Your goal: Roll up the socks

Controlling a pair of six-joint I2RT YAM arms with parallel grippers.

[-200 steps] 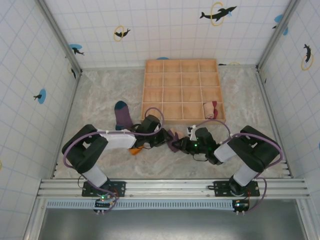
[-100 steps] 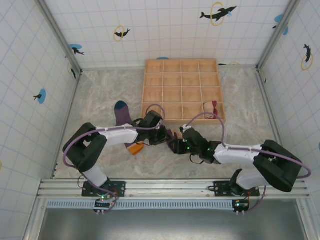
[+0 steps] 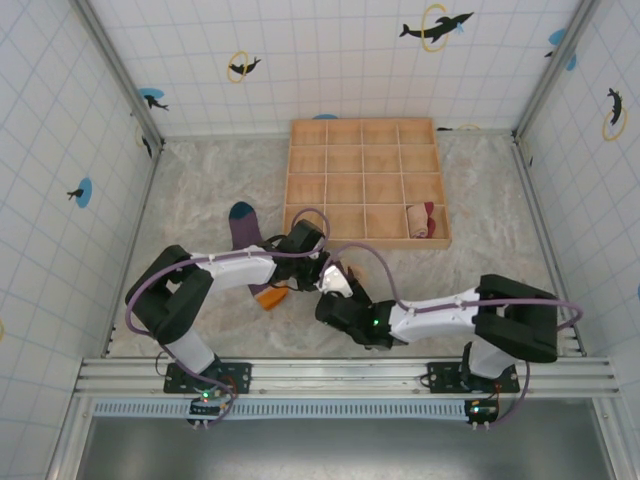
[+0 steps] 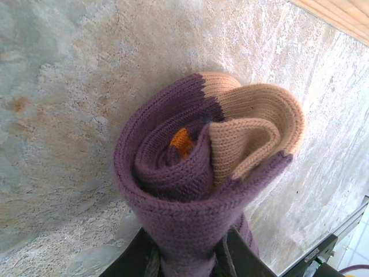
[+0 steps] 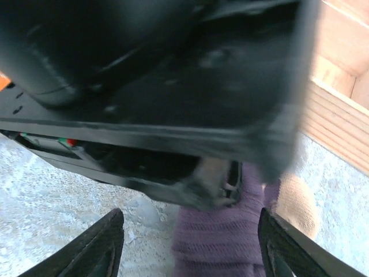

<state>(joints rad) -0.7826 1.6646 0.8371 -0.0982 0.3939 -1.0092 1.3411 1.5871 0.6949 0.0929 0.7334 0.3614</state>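
Note:
A rolled purple sock with a tan toe [image 4: 190,167] fills the left wrist view, a bit of orange showing at its core. My left gripper [image 4: 187,257] is shut on the roll's lower end, just above the table in front of the tray [image 3: 318,268]. My right gripper [image 5: 190,242] stands open right beside it [image 3: 338,288]. Its fingers [image 5: 106,245] are spread wide on either side of the purple roll [image 5: 222,242], not touching it. Another purple sock with a teal toe [image 3: 245,228] lies flat to the left, and its orange cuff [image 3: 270,297] sticks out under the left arm.
A wooden compartment tray [image 3: 365,124] stands at the back centre, with a rolled tan sock with a dark-red cuff [image 3: 421,220] in its front right compartment. The tray's wooden edge [image 5: 340,121] is close behind the grippers. Tiled walls enclose the table on three sides.
My right gripper let go and opened, and it rose a little and now sits right beside the left gripper. The left gripper kept its hold on the roll.

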